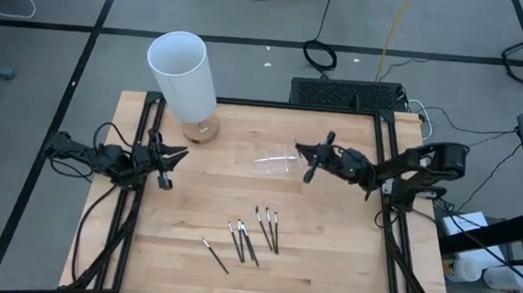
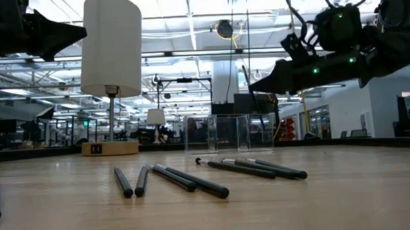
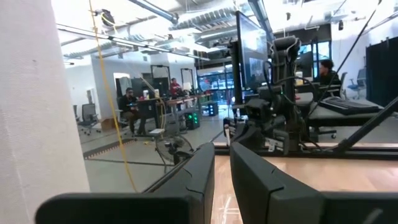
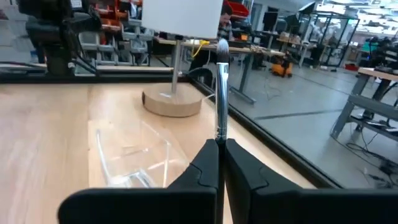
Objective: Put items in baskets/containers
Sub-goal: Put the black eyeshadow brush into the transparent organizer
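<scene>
Several dark brushes (image 1: 251, 233) with pale tips lie flat on the wooden table near its front edge, also seen in the low view (image 2: 194, 179). The clear plastic tray (image 1: 274, 161) rests on the table's middle. My right gripper (image 1: 300, 151) hovers just right of the tray (image 4: 134, 155), above the table, shut on one brush (image 4: 220, 93). My left gripper (image 1: 180, 156) waits at the table's left edge, raised, its fingers (image 3: 193, 177) a little apart with nothing between them. My right gripper pinches the brush between its two fingertips just below the silvery ferrule (image 4: 219, 132). The fingers lie level, pointing toward the table's left, across the brush. The brush stands upright with its bristle end (image 4: 222, 48) up, lifted clear; its handle below the fingers is hidden.
A tall white cylinder lamp (image 1: 185, 76) on a round wooden base (image 4: 172, 101) stands at the far left of the table, behind the tray. A black frame edges the tabletop. Bare wood lies between the tray and the brushes.
</scene>
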Robot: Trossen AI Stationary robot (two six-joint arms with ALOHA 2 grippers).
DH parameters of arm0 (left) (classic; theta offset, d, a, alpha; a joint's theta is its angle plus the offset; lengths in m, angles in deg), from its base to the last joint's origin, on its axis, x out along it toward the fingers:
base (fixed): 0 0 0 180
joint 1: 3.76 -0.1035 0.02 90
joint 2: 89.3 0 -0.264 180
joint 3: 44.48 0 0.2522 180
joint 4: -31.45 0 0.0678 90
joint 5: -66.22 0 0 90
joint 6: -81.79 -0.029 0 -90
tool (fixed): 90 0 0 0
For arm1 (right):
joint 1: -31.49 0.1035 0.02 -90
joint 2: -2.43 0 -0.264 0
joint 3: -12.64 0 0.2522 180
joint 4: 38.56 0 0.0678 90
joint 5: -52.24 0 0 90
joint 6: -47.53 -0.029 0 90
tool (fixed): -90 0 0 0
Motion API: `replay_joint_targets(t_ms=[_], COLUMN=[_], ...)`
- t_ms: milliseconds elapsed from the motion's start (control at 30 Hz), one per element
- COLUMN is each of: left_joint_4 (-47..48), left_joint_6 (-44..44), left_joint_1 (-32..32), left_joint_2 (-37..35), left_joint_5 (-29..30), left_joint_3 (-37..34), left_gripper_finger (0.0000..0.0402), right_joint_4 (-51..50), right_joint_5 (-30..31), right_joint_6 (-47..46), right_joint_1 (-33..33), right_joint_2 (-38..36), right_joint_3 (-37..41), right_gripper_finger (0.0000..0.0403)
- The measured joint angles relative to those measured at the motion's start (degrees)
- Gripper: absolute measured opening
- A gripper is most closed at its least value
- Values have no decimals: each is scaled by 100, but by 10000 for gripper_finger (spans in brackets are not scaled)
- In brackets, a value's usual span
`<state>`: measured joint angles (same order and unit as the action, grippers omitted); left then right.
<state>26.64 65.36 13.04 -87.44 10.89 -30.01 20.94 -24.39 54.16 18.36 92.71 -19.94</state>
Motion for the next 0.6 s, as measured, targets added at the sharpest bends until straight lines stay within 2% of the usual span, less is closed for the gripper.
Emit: replay_joint_targets(t_ms=[300, 600], left_joint_4=[-12, 3], left_joint_6=[-48, -42], left_joint_1=[0, 0], left_joint_2=[1, 1], left_joint_5=[2, 2], left_joint_3=[0, 0], left_gripper_finger=[61, 61], right_joint_4=[970, 966], right_joint_5=[14, 4], right_joint_6=[-283, -322], right_joint_1=[-7, -4], right_joint_2=[920, 1447], right_joint_3=[-16, -294], right_gripper_finger=[0, 0])
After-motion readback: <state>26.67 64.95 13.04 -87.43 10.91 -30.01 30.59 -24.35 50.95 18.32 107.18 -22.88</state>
